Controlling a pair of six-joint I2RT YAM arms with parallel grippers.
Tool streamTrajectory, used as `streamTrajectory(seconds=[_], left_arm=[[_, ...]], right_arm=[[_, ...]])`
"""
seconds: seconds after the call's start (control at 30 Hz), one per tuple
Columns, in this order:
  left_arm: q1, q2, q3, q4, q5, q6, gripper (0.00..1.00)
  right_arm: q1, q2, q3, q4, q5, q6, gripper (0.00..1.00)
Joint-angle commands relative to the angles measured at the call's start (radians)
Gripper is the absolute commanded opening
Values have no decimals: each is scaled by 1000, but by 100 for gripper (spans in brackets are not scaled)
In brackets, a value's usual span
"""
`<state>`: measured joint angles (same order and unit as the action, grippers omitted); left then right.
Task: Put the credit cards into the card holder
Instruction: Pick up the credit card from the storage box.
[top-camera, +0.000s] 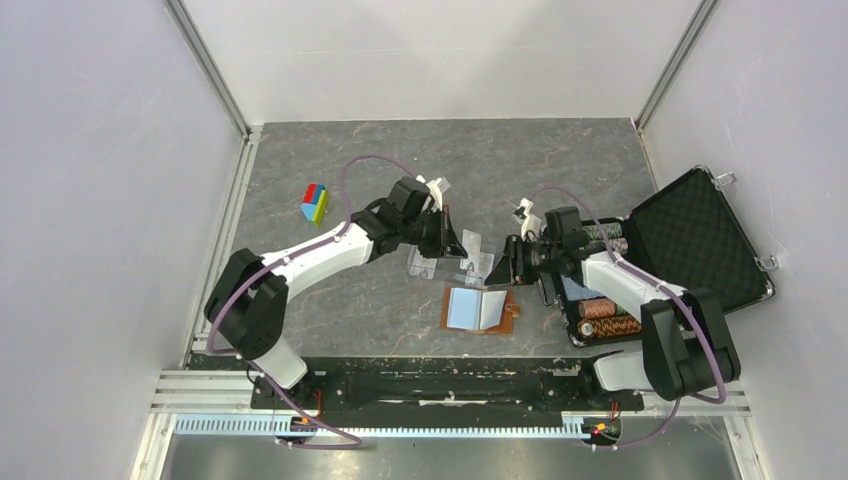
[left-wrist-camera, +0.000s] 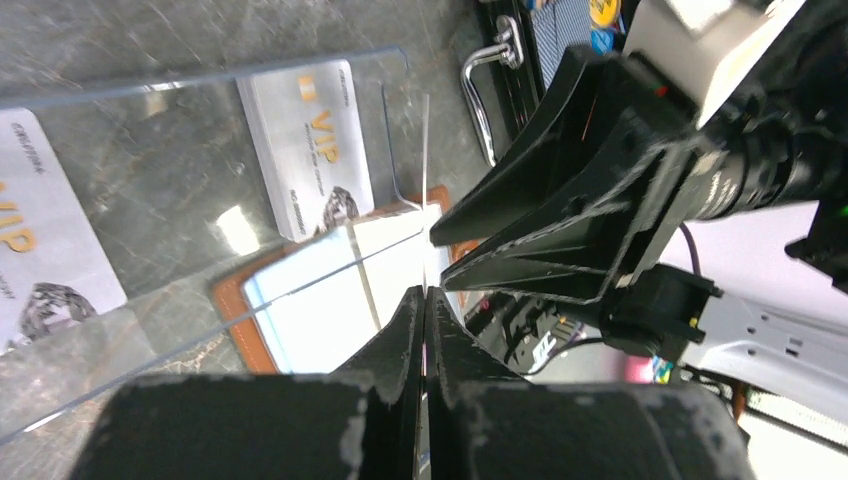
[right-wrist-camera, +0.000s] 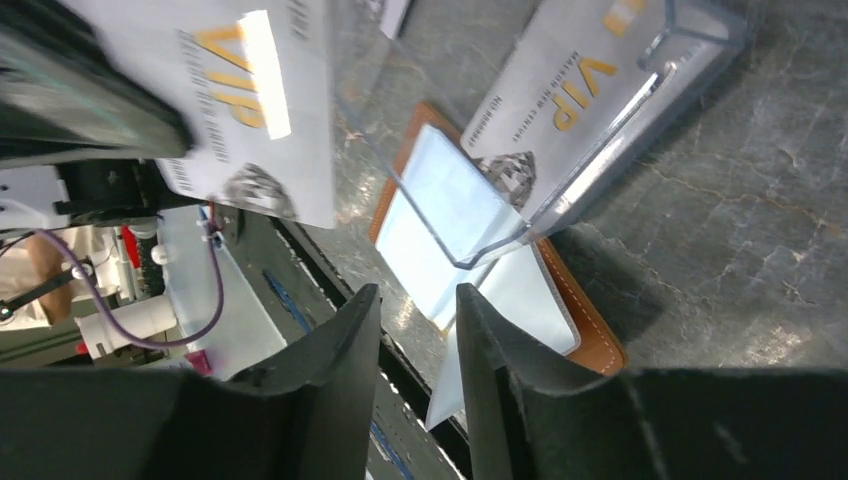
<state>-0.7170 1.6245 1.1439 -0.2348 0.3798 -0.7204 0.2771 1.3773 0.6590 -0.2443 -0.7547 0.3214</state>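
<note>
Left gripper (left-wrist-camera: 424, 297) clamps card (right-wrist-camera: 250, 150): edge-on in its own view, face visible from right wrist. Right gripper (right-wrist-camera: 418, 300) jaws apart, empty. Wallet (top-camera: 482, 310) open, 5 o'clock of tray (top-camera: 425, 263).

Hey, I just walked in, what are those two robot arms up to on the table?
The left gripper is shut on one VIP card, holding it on edge in the air near the open wallet. The right gripper is open and empty, close beside that card. At least two more cards lie in the clear tray by the wallet, waiting to go in.
</note>
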Motion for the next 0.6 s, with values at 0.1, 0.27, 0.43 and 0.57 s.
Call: streamTrajectory(seconds=[0.1, 0.27, 0.43, 0.57], left_arm=[[4, -106, -114, 230, 141, -56, 2], [4, -130, -172, 364, 216, -100, 2], [4, -137, -203, 425, 249, -129, 2], [4, -144, -223, 424, 239, -132, 2]], right_arm=[[-42, -97, -42, 282, -185, 130, 53], [-44, -99, -75, 417, -230, 225, 62], [-45, -87, -81, 506, -246, 293, 58], [-44, -98, -104, 617, -259, 383, 36]])
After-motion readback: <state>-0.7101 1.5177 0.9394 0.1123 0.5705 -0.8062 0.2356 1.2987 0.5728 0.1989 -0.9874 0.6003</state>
